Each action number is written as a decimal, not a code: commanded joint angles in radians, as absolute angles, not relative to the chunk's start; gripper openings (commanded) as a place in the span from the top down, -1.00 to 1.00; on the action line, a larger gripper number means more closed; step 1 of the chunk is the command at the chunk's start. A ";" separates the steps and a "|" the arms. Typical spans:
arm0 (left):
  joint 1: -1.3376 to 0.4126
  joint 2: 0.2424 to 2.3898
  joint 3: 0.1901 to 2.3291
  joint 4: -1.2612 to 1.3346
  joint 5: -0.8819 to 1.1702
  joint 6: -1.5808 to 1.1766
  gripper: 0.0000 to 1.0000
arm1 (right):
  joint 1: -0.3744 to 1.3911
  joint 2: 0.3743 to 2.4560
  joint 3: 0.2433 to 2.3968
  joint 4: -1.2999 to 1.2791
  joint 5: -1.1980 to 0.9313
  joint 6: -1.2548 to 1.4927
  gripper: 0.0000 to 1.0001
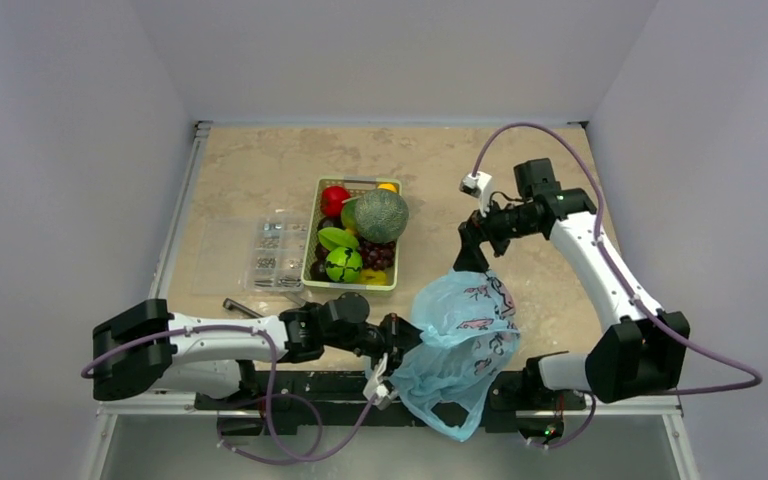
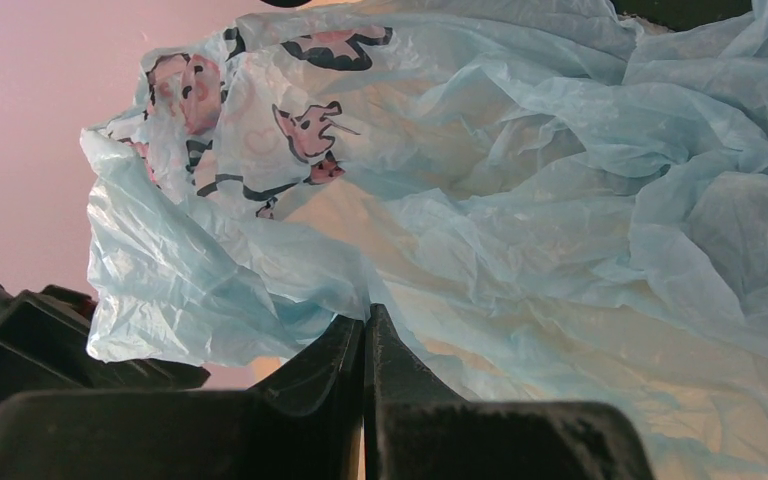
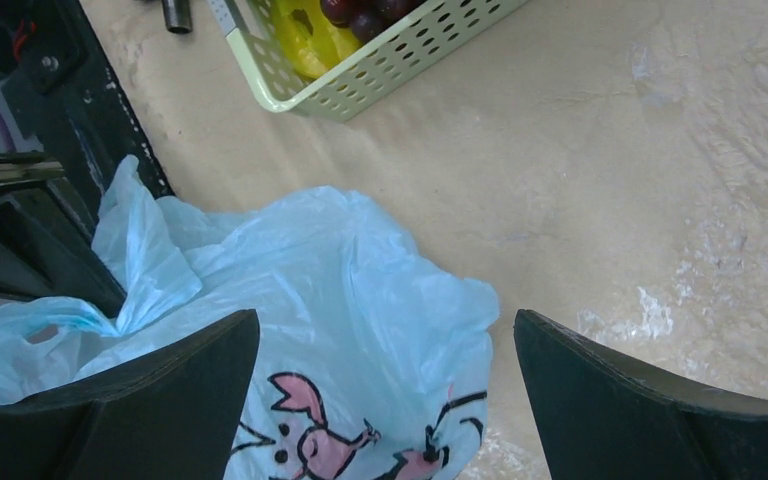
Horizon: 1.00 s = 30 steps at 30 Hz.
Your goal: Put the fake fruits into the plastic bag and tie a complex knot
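Observation:
The light-blue plastic bag [image 1: 462, 340] lies crumpled at the table's near edge, partly hanging over it, with no knot showing. My left gripper [image 1: 410, 338] is shut on the bag's left edge; in the left wrist view the gripper [image 2: 366, 312] pinches thin film of the bag [image 2: 480, 190]. My right gripper [image 1: 470, 260] is open just above the bag's far edge; in the right wrist view the gripper [image 3: 385, 400] straddles the printed part of the bag [image 3: 360, 300]. The fake fruits sit in the green basket: red apple [image 1: 335, 198], melon [image 1: 380, 214], green pieces [image 1: 340, 252], grapes [image 1: 378, 253], orange [image 1: 388, 187], banana [image 3: 305, 40].
The green mesh basket [image 1: 396, 285] stands at mid-table, left of the right gripper; its corner shows in the right wrist view [image 3: 380, 75]. A clear compartment box [image 1: 265, 255] lies left of the basket. A dark tool [image 1: 240, 307] lies near the left arm. Walls close in the table.

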<state>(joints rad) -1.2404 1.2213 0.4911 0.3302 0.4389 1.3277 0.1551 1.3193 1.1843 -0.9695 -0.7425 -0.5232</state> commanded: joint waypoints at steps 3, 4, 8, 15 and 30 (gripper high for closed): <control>-1.247 1.222 0.540 0.376 0.474 1.368 1.00 | 0.193 1.375 1.106 -0.855 -0.577 -0.569 -0.98; -1.247 1.221 0.540 0.375 0.475 1.370 1.00 | 0.192 1.380 1.088 -0.831 -0.558 -0.567 -0.98; -1.247 1.228 0.540 0.374 0.476 1.377 1.00 | 0.204 1.438 1.060 -0.809 -0.586 -0.564 -0.98; -1.247 1.217 0.528 0.368 0.452 1.373 1.00 | 0.212 1.467 1.083 -0.918 -0.758 -0.643 0.08; -1.245 0.865 0.379 0.084 0.448 1.329 1.00 | -0.262 1.387 1.286 -0.771 -0.662 -0.399 1.00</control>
